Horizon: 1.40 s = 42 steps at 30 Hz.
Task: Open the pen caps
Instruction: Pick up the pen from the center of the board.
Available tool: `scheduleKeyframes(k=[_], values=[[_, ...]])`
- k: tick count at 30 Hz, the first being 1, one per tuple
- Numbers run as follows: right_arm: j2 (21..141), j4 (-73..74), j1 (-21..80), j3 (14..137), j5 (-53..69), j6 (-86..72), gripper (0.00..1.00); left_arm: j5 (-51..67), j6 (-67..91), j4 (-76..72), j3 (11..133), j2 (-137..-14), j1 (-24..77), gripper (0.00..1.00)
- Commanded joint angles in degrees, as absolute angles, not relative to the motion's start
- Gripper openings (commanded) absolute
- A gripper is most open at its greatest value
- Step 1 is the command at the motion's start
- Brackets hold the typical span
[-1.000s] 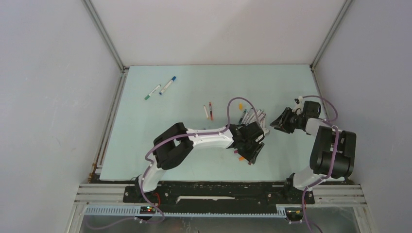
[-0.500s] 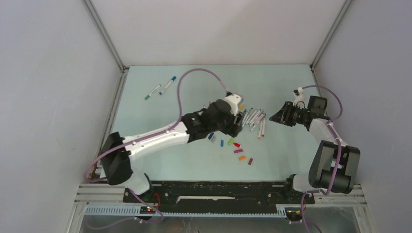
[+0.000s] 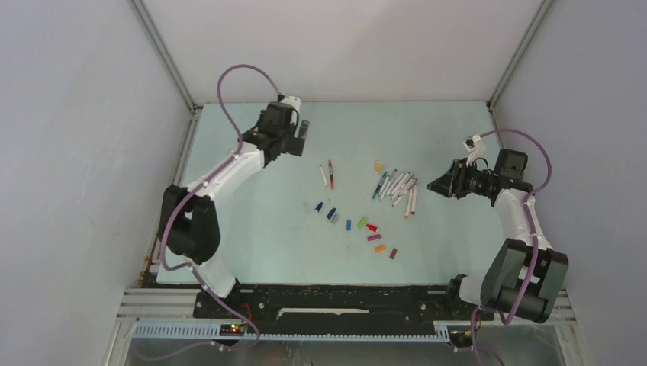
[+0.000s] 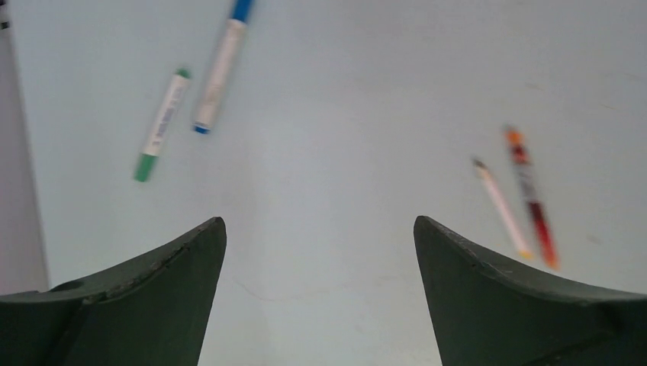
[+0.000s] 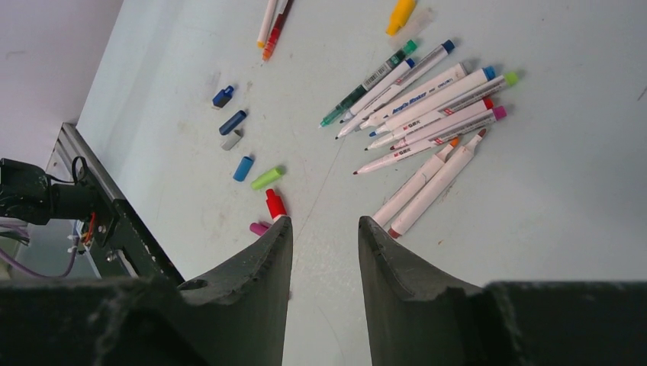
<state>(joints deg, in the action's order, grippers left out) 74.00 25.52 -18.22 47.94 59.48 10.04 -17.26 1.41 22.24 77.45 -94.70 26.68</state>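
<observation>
I count eleven pen caps: ten strung across mid-desk toward the near edge, one yellow beside the pen pile. Left gripper gapes wide and empty over two pens near the far-left corner. Right gripper is at a narrow gap, holding nothing.

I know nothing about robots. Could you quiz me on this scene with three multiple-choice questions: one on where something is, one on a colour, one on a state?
1. Over which part of the table does the left hand hover?
A near right; B middle; C far left.
2. The shorter pen beside the blue pen has ends coloured:
A green; B red; C black.
3. The left hand's jaws are:
A shut on a pen; B wide open, empty; C shut, empty.

Answers:
1. C, the overhead view shows it near the far-left corner.
2. A, both its tips are green.
3. B, only bare table shows between its fingers.
</observation>
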Motion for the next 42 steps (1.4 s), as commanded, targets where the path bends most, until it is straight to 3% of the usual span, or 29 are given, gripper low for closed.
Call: scheduleKeyframes(k=[1, 4, 15, 22, 42], values=[[73.14, 28.5, -19.83, 50.95, 62.41, 14.13, 0.39, -18.17, -5.04, 25.44, 85.93, -101.04, 19.95, 0.95], [73.32, 28.9, -20.04, 51.02, 62.25, 14.69, 0.39, -16.87, -6.25, 25.81, 89.85, -105.71, 16.33, 0.94], [74.52, 29.83, -20.88, 51.04, 61.18, 15.84, 0.4, -5.77, -8.63, 32.66, 107.24, -123.35, 7.79, 0.71], [75.67, 30.23, -21.36, 50.98, 61.08, 16.32, 0.4, -2.19, -9.49, 39.96, 121.02, -133.38, 5.69, 0.64], [75.6, 31.35, -24.96, 50.98, 63.5, 16.22, 0.4, 2.58, -6.06, 48.21, 132.0, -144.16, 2.47, 0.44]])
